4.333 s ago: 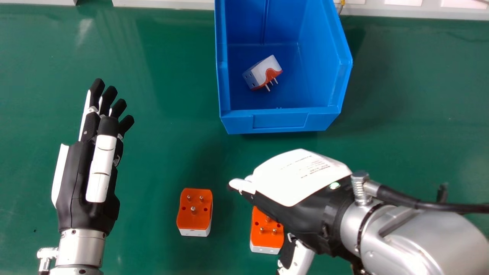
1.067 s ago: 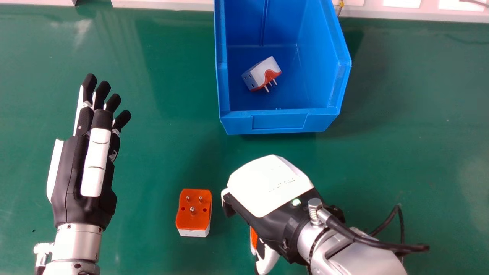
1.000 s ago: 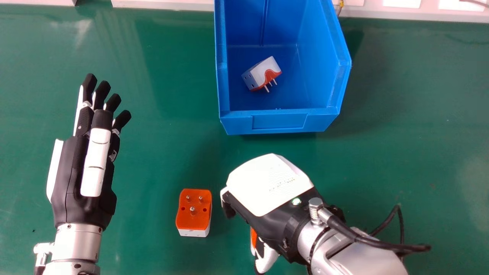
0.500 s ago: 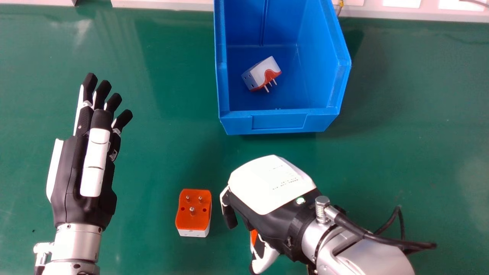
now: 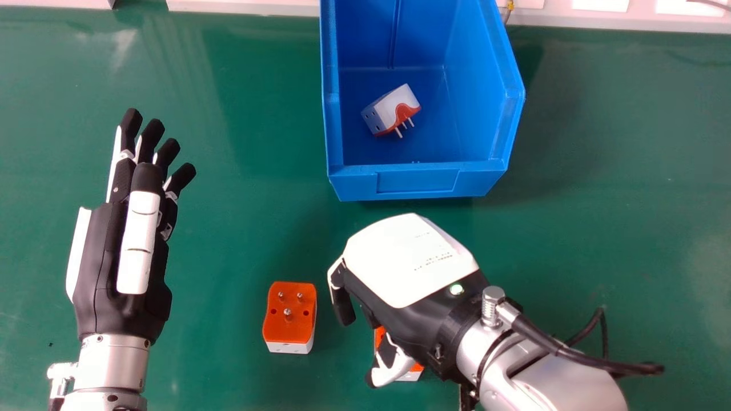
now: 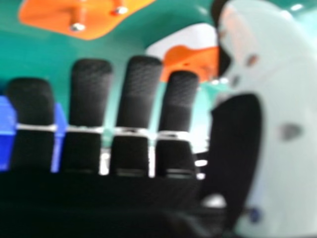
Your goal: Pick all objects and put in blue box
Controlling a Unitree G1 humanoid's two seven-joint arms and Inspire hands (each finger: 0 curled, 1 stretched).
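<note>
My right hand (image 5: 408,260) is over an orange-and-white plug adapter (image 5: 412,375), covering most of it; the hand's fingers bend loosely downward with nothing held. In the right hand view, the hand (image 6: 136,94) has its fingers mostly curled, and the adapter (image 6: 188,57) is beyond them, partly behind the thumb. A second adapter (image 5: 290,322) stands pins up on the table, left of that hand. The blue box (image 5: 420,181) is farther back, with a third adapter (image 5: 397,108) tipped on its side inside. My left hand (image 5: 117,257) is open at the left, fingers straight.
The green table (image 5: 245,228) spreads around everything. A white ledge (image 5: 245,7) runs along its back edge. A dark cable (image 5: 588,359) loops from the right wrist. Free table surface lies between the left hand and the box.
Compared with the oldest frame, my right hand has shifted left over its adapter. Within the last half second it moved slightly toward the box, uncovering some of the adapter. The left hand drifted slightly left.
</note>
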